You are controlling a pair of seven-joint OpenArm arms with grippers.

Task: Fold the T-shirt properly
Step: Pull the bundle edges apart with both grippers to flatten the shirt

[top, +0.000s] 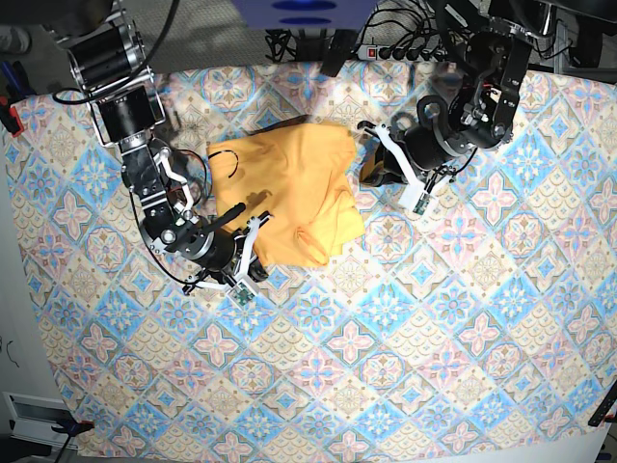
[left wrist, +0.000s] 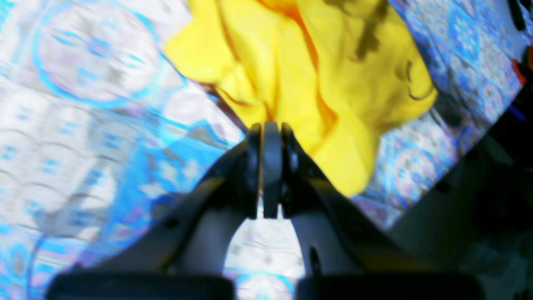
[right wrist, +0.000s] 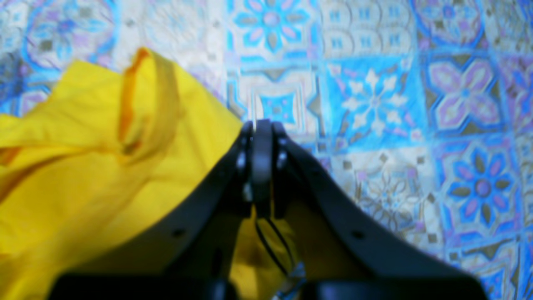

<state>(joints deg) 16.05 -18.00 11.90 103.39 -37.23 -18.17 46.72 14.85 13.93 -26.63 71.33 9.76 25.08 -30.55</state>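
Yellow T-shirt [top: 287, 191] lies crumpled, unfolded on patterned tablecloth [top: 434, 318]; folding barely begun. Left gripper [top: 369, 152] high beside shirt, right gripper [top: 253, 224] just above shirt's edge, both closed, empty.

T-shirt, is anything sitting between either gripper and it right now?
Nothing visible does. The T-shirt lies crumpled on the patterned cloth, with only bare cloth around it. The left gripper and the right gripper are both shut, the left high beside the fabric, the right just above its edge.
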